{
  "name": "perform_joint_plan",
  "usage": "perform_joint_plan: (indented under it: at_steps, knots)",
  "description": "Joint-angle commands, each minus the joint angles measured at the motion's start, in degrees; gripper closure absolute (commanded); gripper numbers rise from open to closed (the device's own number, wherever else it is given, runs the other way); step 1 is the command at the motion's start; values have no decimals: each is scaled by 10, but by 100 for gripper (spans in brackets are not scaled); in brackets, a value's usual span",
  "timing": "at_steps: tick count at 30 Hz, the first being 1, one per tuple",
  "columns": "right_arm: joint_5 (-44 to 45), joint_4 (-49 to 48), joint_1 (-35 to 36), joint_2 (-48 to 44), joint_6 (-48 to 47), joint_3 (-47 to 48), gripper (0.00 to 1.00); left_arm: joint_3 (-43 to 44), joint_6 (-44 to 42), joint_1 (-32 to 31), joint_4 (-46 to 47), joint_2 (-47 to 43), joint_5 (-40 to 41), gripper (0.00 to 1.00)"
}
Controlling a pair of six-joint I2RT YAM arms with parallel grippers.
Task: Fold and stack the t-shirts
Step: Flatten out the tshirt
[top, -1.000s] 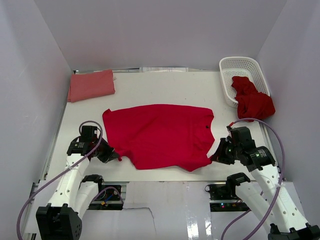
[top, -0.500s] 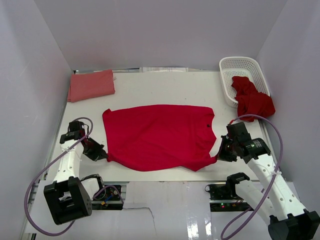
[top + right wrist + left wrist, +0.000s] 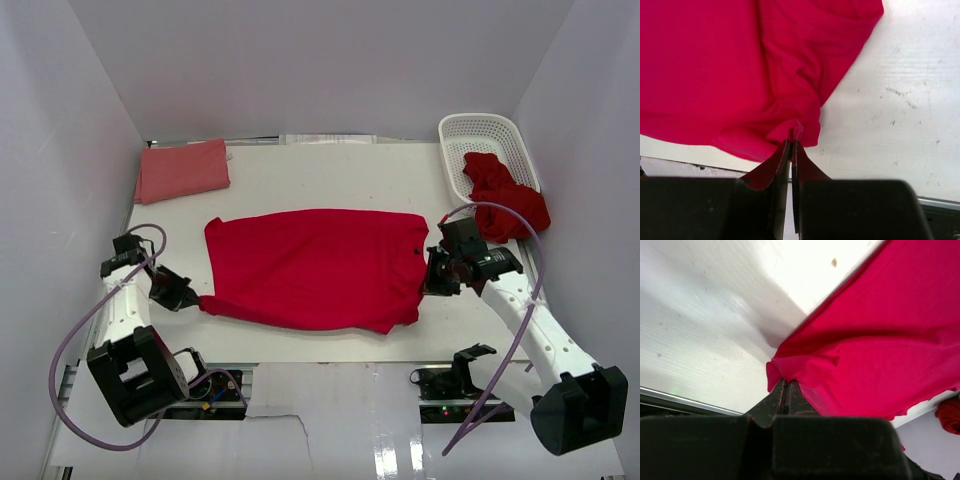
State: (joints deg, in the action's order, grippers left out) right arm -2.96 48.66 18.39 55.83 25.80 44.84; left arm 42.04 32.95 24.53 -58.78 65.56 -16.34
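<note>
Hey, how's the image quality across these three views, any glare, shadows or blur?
Top external: even and sharp, glare on the glossy ledge at the bottom. Left wrist: the red t-shirt throws a soft shadow on the table; the left gripper looms dark and blurred. Right wrist: crisp.

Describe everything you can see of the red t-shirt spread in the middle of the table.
The spread t-shirt is plain crimson soft cloth with no print. It lies mostly flat, with shallow wrinkles, on the white table. The left pincer is shut on its near-left corner and the right pincer on its right edge, bunching the cloth at both grips.
</note>
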Motion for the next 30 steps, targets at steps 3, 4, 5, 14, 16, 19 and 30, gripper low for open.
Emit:
perform_joint_plan:
  at_steps: [3, 4, 5, 14, 16, 19, 30]
  knots:
    - [10, -53, -19, 53, -46, 64, 92, 63, -23, 32, 27, 35, -20, 100]
    - [6, -67, -26, 61, -55, 67, 92, 65, -17, 36, 48, 46, -30, 100]
    - [0, -74, -34, 73, -59, 72, 92, 67, -11, 36, 63, 50, -40, 100]
    - [-122, -153, -68, 232, -95, 276, 92, 246, 58, -62, 190, 145, -140, 100]
    - [-136, -183, -65, 223, -95, 327, 92, 324, 61, -100, 194, 151, -133, 100]
    - [-105, -193, -61, 184, -115, 400, 92, 378, 56, -111, 219, 113, -113, 100]
    - [-17, -111, -82, 287, -182, 819, 92, 724, 120, -110, 233, 255, -145, 100]
